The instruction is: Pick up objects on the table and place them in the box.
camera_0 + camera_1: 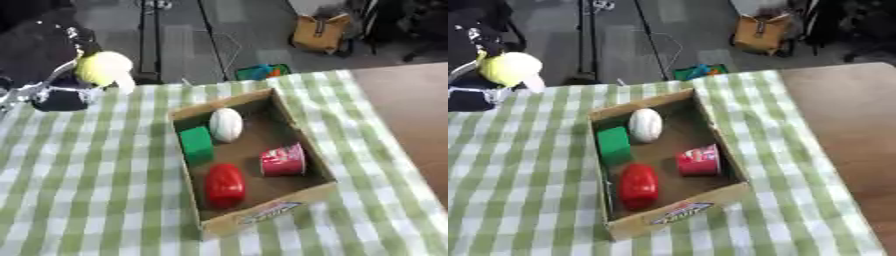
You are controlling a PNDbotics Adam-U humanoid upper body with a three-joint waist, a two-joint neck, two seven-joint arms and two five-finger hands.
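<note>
In the left eye view, a cardboard box [308, 145] sits in the middle of the surface [96, 190], which has a green and white checked cloth on it. Four things lie in the box. A white ball [226, 124] is at the far end. A green block [197, 144] is just beside it on the left. A red cup [283, 160] lies on its side near the right wall. A red pepper [225, 185] is at the near end. The left hand [66, 82] is up at the far left, over the edge of the cloth. Its soft yellow tip is held up in the air, well apart from the box

In the right eye view, the same things show, a bit more to the left. The yellow tip is near the top left corner. The right hand is not seen in either view
</note>
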